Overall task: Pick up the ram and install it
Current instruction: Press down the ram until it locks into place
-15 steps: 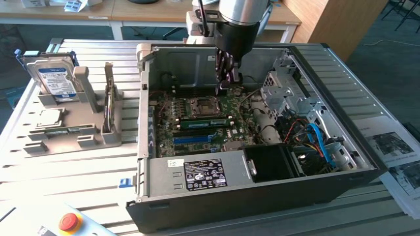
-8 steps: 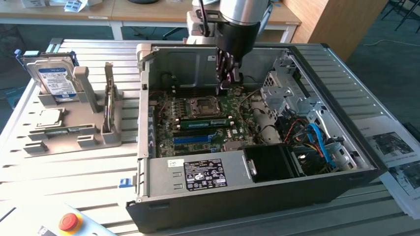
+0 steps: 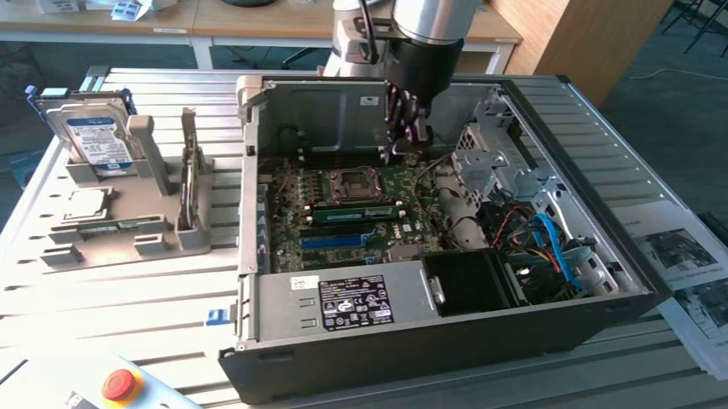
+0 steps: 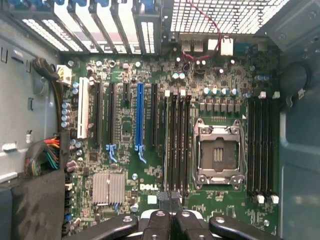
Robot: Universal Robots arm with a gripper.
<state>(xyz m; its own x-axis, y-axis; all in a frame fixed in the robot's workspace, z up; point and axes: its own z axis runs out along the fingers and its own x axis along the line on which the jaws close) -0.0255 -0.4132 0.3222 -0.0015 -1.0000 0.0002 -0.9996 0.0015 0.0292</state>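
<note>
**Exterior view: ram lying on the board, my fingers shut and empty above it**

The ram (image 3: 355,213) lies along a memory slot on the motherboard (image 3: 398,183). It is just on the near side of the CPU socket (image 3: 347,181) and on the far side of the blue slot (image 3: 336,241). I cannot tell from here whether it is clicked fully home or only resting in the slot.

My gripper (image 3: 407,145) hangs inside the case (image 3: 455,341), above the far part of the board. Its fingers are pressed together with nothing between them, and it is clear of the ram, not touching it.

As I judge it, the main risk is a half-seated stick. If one end sits higher than the other, any downward load from me would tilt it and strain the slot or its latches. Pressing off-centre would cause the same rocking. My closed fingertips are narrow, so they could slip off the thin top edge and strike the socket beside it.

A second green stick (image 3: 189,170) stands in the holder well off to the exterior view's left, next to the hard drive (image 3: 97,141).
</note>
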